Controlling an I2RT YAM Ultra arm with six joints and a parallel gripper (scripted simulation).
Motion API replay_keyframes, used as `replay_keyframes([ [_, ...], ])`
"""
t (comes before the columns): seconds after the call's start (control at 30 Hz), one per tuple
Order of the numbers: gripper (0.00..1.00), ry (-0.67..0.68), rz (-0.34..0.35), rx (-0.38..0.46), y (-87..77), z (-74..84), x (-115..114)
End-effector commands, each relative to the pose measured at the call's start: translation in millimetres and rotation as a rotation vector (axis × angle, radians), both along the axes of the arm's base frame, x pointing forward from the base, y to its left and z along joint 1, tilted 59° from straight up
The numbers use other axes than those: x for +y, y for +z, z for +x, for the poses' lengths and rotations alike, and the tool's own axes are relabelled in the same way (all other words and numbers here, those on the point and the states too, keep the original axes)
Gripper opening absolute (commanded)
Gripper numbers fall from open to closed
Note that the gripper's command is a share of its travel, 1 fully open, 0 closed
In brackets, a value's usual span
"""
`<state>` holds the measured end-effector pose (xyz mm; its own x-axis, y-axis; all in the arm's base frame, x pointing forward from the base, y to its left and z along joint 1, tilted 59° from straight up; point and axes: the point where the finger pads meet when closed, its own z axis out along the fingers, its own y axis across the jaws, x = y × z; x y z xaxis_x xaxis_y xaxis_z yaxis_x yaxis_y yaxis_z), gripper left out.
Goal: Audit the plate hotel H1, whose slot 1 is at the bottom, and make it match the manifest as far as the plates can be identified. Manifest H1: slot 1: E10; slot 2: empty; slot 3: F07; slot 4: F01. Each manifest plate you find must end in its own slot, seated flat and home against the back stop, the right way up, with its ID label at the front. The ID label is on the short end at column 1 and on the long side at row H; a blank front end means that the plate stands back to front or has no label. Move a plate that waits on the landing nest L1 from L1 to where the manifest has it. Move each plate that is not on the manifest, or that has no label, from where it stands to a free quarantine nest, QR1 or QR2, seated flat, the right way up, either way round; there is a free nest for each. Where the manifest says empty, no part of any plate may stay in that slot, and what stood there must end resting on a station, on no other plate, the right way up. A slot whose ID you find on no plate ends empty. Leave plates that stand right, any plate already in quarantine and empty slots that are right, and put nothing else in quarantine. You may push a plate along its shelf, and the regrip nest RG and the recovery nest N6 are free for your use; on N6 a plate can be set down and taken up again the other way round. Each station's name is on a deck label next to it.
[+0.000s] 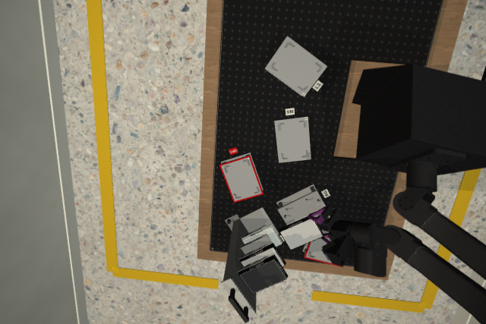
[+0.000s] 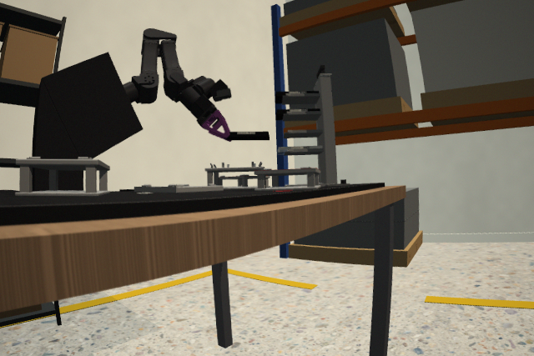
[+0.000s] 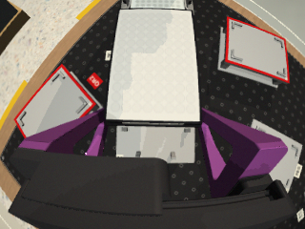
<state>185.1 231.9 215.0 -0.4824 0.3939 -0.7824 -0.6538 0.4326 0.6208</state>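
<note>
My gripper (image 1: 322, 229) (image 2: 224, 131) (image 3: 152, 113) is shut on the short end of a microplate (image 1: 301, 234) (image 2: 249, 135) (image 3: 152, 57). It holds the plate level in the air, just in front of the plate hotel H1 (image 1: 250, 251) (image 2: 326, 127) and clear of its shelves. The plate's top looks pale and flat in the wrist view; I can read no label on it. In the side view the two upper slots hold dark plates (image 2: 301, 96) (image 2: 301, 113). The second shelf from the bottom looks bare; the bottom one holds a clear, pale plate.
The regrip nest RG (image 1: 300, 203) (image 3: 155, 145) lies under the held plate. The red-framed quarantine nests QR1 (image 1: 240, 177) (image 3: 255, 52) and QR2 (image 1: 316, 253) (image 3: 53, 103) look bare, as do N6 (image 1: 292, 139) and L1 (image 1: 295, 65). The arm's black base box (image 1: 420, 112) stands at the right.
</note>
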Motion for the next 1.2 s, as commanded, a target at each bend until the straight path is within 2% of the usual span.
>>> replay_keyframes([
  [0.0,0.86,-0.032,0.011,-0.008,1.6,1.8,-4.4],
  [0.67,0.86,-0.032,0.011,-0.007,-15.3,-15.3,-5.6],
  [1.17,0.86,-0.032,0.011,-0.007,-18.9,-15.0,-0.2],
])
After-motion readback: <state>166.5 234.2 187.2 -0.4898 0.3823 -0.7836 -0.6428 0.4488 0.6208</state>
